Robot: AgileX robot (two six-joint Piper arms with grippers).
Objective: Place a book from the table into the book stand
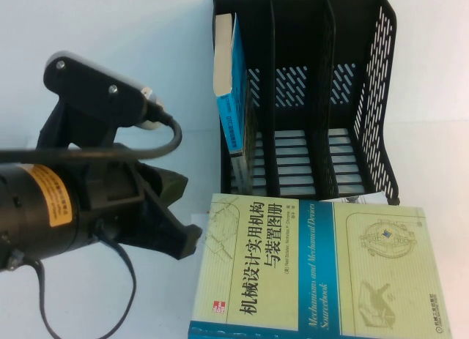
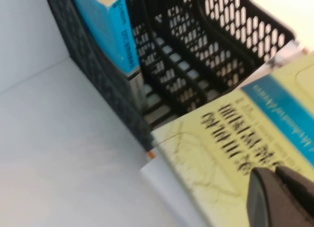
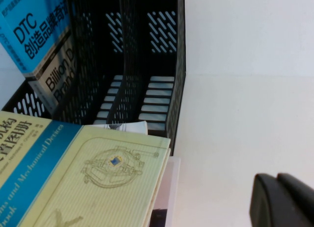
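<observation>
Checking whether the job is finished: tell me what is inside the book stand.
The book stand holds the book upright in its leftmost compartment; the other two look empty. Their front floor hides behind the yellow-green book. The left gripper hovers to the left of it; the right gripper is beside the stand.

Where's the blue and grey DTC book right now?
In the high view, the DTC book stands upright in the leftmost compartment of the book stand, behind the yellow-green book. The left gripper is nearby at left; the right gripper shows only in its wrist view.
</observation>
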